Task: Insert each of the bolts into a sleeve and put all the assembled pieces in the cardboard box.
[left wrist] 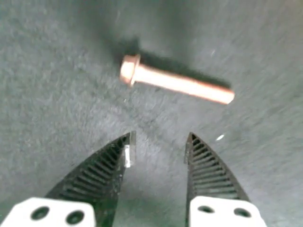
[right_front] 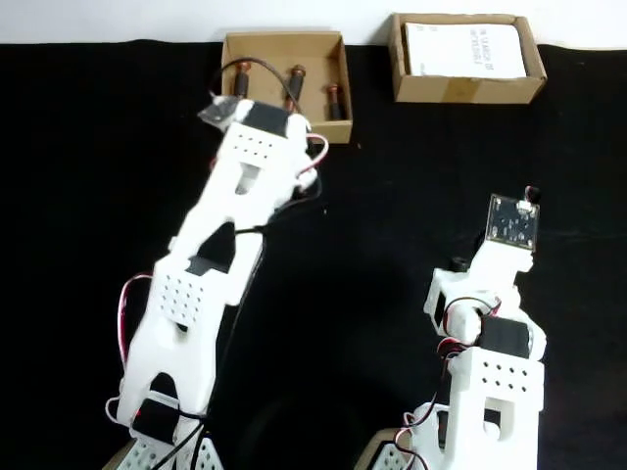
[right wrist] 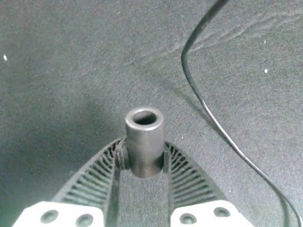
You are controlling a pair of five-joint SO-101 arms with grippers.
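A copper bolt (left wrist: 175, 81) lies flat on the black cloth, its flanged head to one side. My left gripper (left wrist: 158, 142) hovers open a short way from it, with nothing between its fingers. A dark grey sleeve (right wrist: 144, 137) stands with its open bore facing the camera, and my right gripper (right wrist: 144, 152) is shut on its sides. The left arm (right_front: 245, 186) stretches toward the cardboard box (right_front: 231, 59) at the back left, which holds three assembled pieces (right_front: 294, 83). The right arm (right_front: 490, 323) stays at the front right.
A second cardboard box (right_front: 465, 88) with a white sheet (right_front: 460, 49) in it sits at the back right. A thin black cable (right wrist: 213, 118) runs across the cloth beside the sleeve. Black cloth (right_front: 392, 196) covers the table between the arms.
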